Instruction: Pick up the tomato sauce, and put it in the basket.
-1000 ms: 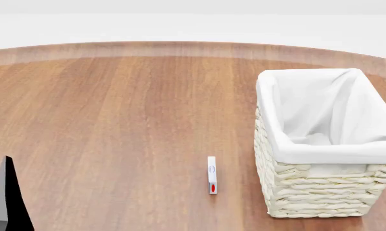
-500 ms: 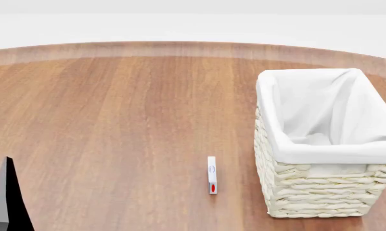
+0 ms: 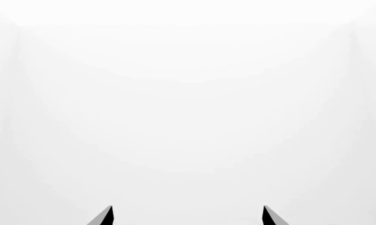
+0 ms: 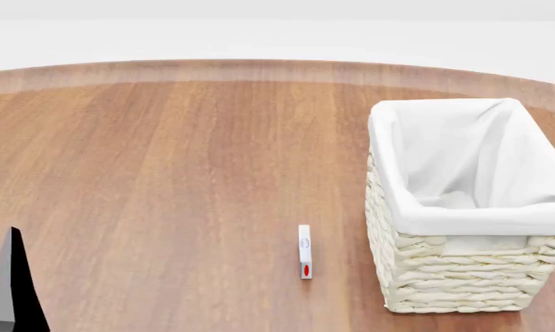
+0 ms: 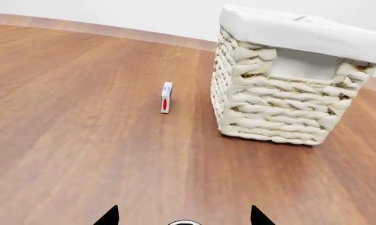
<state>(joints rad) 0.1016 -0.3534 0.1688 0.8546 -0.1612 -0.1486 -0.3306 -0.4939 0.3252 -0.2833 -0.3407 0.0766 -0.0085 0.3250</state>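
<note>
Only a sliver of the tomato sauce shows, a round silver top with a dark rim at the edge of the right wrist view. It sits between the two dark tips of my right gripper, which stand a little narrower than the left one's. The right gripper is out of the head view. The basket, cream wicker with a white liner, stands at the right of the wooden table and also ahead in the right wrist view. My left gripper is open and empty, facing blank white. One left finger shows low on the left.
A small flat white box with a red oval stands on edge just left of the basket, and shows in the right wrist view too. The round wooden table's far edge curves along the back.
The left finger in the head view has sunk very slightly. The basket and the white box have not moved.
</note>
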